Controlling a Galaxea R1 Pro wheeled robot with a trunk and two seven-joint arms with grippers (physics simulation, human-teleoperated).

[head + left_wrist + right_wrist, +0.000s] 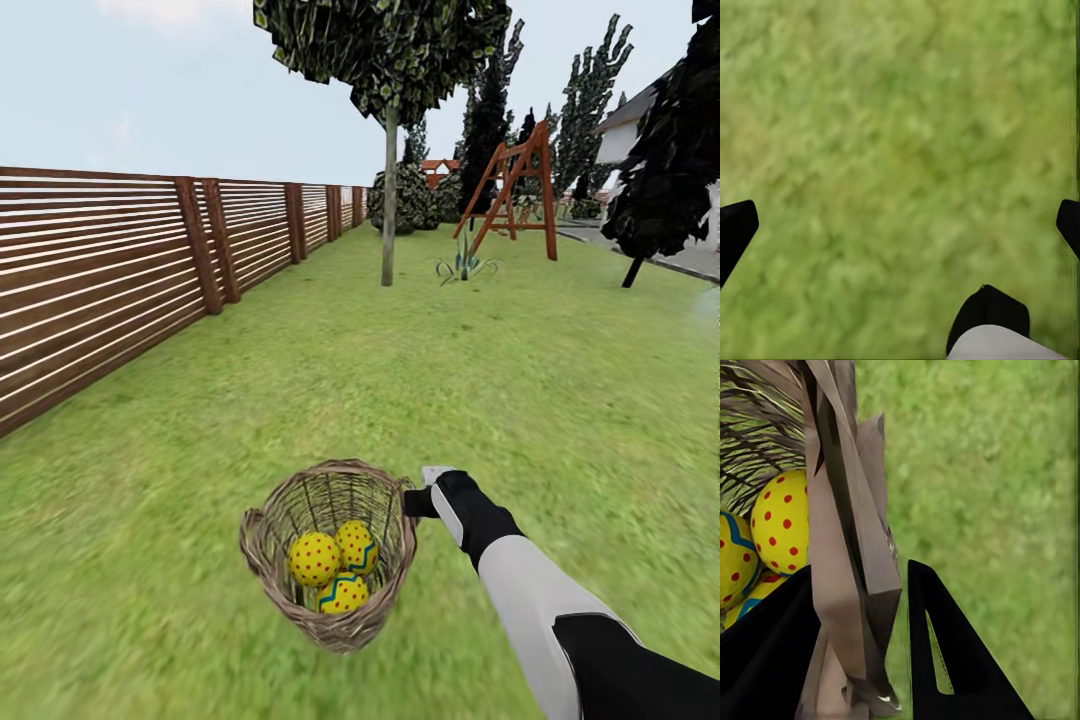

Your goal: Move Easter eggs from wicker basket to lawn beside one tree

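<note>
From the head we are looking forward and down the lawn [420,380] toward a slim tree [389,200], with the wicker basket [330,545] near. From the right wrist we are peering at that basket's rim [840,547] from very close. From the left wrist we are facing straight down at nearby grass [900,150].

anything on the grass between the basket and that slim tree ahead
Nothing visible: open lawn runs from the wicker basket, held at its rim by the right tool, to the tree. A spiky plant stands right of the trunk, off the line.
</note>
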